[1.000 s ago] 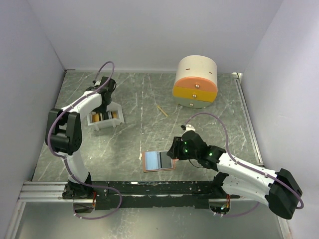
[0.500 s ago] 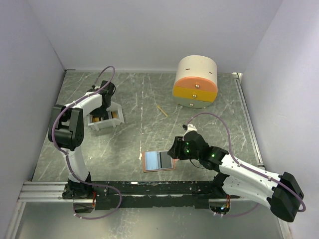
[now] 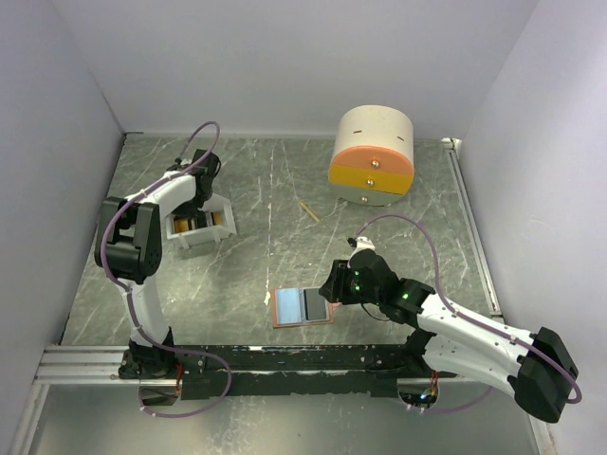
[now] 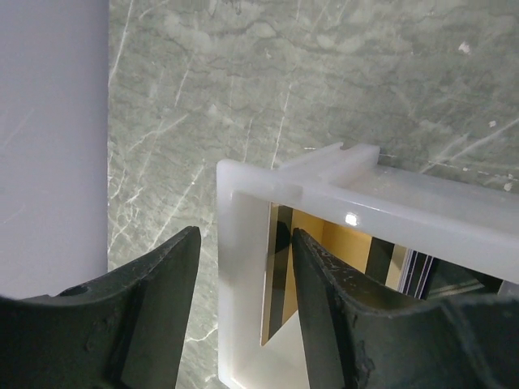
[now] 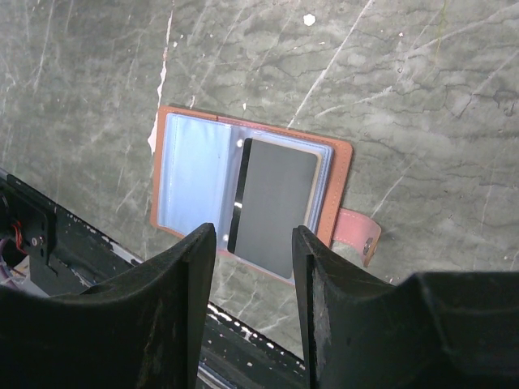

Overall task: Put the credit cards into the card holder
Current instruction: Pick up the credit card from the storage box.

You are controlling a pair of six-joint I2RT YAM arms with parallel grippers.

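The card holder [image 3: 302,307] lies open flat near the table's front edge, salmon-pink rim, light blue left face, dark grey right face; it also shows in the right wrist view [image 5: 247,198]. My right gripper [image 5: 253,243] is open and empty just above its right side, also seen from above [image 3: 334,284]. My left gripper [image 4: 242,267] is open at the white tray [image 3: 199,226], one finger outside the tray's end wall [image 4: 243,267], the other inside beside an upright gold-yellow credit card [image 4: 280,275]. More cards [image 4: 405,267] stand further in the tray.
A round cream, orange and yellow drawer box [image 3: 372,156] stands at the back right. A thin wooden stick [image 3: 308,210] lies mid-table. A black rail [image 3: 285,360] runs along the front edge. Walls enclose the table on three sides.
The left arm's elbow has shifted slightly while its gripper stays at the tray. The right arm and the card holder have not visibly moved.
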